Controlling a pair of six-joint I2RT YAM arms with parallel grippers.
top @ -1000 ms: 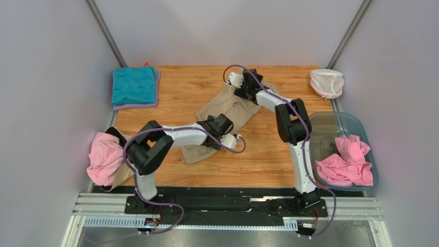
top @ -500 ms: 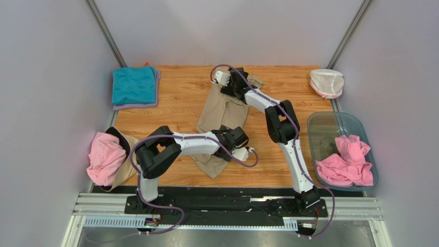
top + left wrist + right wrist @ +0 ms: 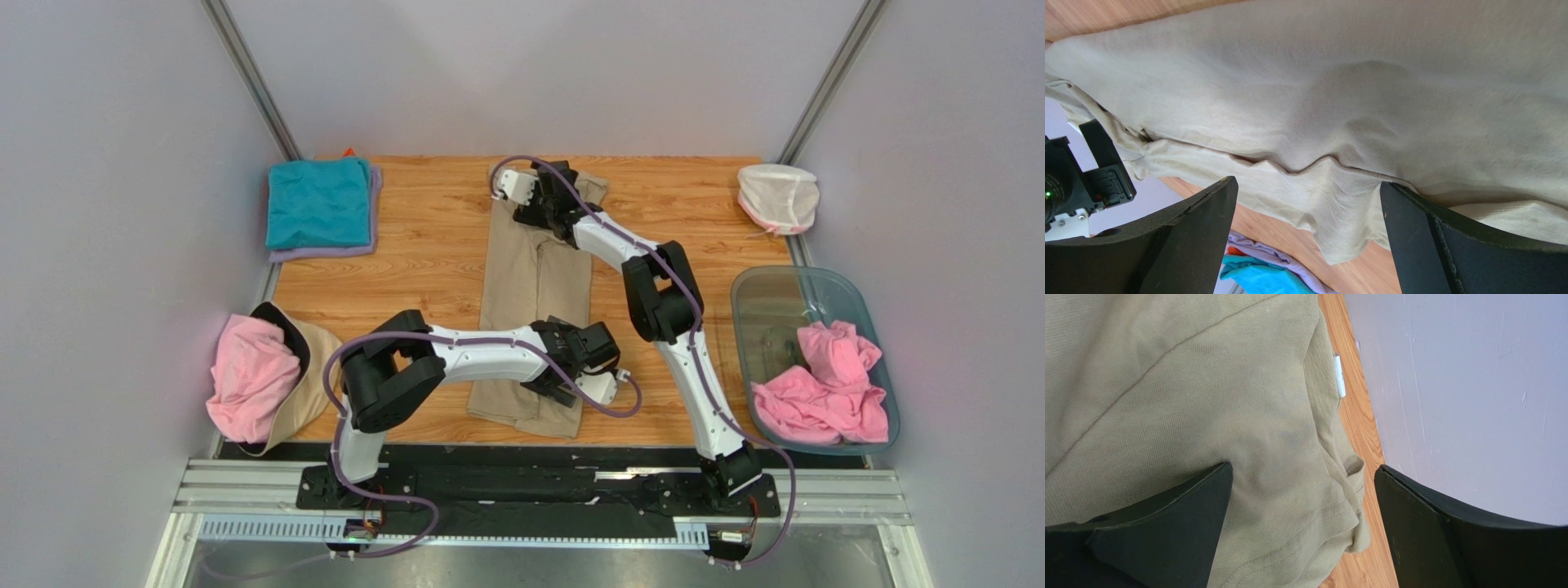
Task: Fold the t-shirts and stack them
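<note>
- Tan t-shirt [image 3: 530,276], slanted and rumpled a second ago, now lies as a straight strip up the middle of the counter [image 3: 417,263].
- I see the left gripper [image 3: 1308,184] has shifted to the strip's lower end, jaws spread wide over the cloth, pinching nothing.
- Right gripper [image 3: 1303,467] sits at the top end, likewise spread, holding nothing.

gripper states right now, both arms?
Left gripper: open, holding nothing, over the near end of the tan t-shirt.
Right gripper: open, holding nothing, over its far end.
</note>
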